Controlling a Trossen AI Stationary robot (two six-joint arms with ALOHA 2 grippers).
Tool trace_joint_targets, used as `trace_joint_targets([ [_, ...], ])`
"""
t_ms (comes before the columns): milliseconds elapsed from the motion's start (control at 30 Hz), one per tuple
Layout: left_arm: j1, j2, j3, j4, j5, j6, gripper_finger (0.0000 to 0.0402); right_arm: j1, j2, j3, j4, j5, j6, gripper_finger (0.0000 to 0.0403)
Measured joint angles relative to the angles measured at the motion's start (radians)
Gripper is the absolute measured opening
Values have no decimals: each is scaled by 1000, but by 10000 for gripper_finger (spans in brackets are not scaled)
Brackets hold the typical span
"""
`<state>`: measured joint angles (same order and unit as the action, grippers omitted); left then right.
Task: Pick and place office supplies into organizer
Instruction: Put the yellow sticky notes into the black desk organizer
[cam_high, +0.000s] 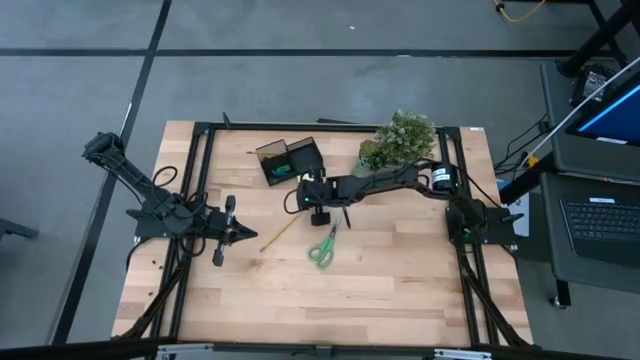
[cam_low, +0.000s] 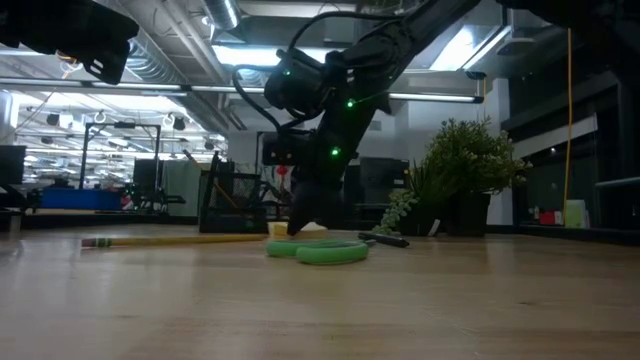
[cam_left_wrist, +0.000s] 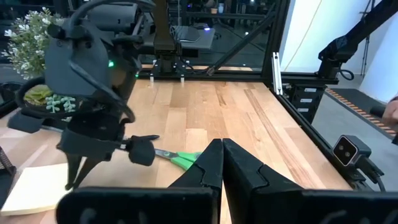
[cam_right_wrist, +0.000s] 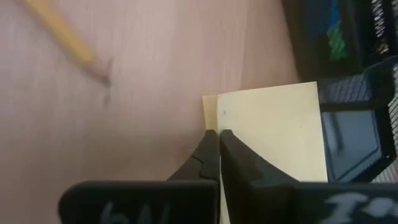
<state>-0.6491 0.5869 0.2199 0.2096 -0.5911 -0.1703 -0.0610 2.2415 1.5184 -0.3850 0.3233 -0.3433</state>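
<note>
The yellow sticky-note pad (cam_right_wrist: 273, 134) lies flat on the table beside the black organizer (cam_high: 290, 160), which holds small blue and green pieces (cam_right_wrist: 336, 31). My right gripper (cam_right_wrist: 219, 138) points down at the pad's edge, fingers shut; it also shows in the high view (cam_high: 318, 207) and the low view (cam_low: 300, 228). The green-handled scissors (cam_high: 323, 246), wooden pencil (cam_high: 280, 233) and black pen (cam_high: 347, 217) lie on the table nearer the front. My left gripper (cam_left_wrist: 221, 152) waits shut at the table's left (cam_high: 235, 232), touching nothing. My right gripper comes from above, pointing down, with its shut fingertips (cam_right_wrist: 208, 146) over the sticky-note pad's edge (cam_right_wrist: 210, 106), near a corner. The pad lies flat on the table. Whether the tips touch the pad, I cannot tell.
A bushy green plant (cam_high: 400, 140) stands at the far right of the table, behind my right arm. The black table frame (cam_high: 200, 150) runs along the sides. Bare wood lies open toward the near edge (cam_high: 320, 310).
</note>
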Motion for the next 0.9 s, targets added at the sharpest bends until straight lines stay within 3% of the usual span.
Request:
trace_joint_targets([
  [433, 0, 0, 0, 4, 0, 0, 2, 19, -76, -8, -85, -20, 26, 1],
  [900, 0, 0, 0, 4, 0, 0, 2, 33, -129, -4, -90, 99, 16, 1],
])
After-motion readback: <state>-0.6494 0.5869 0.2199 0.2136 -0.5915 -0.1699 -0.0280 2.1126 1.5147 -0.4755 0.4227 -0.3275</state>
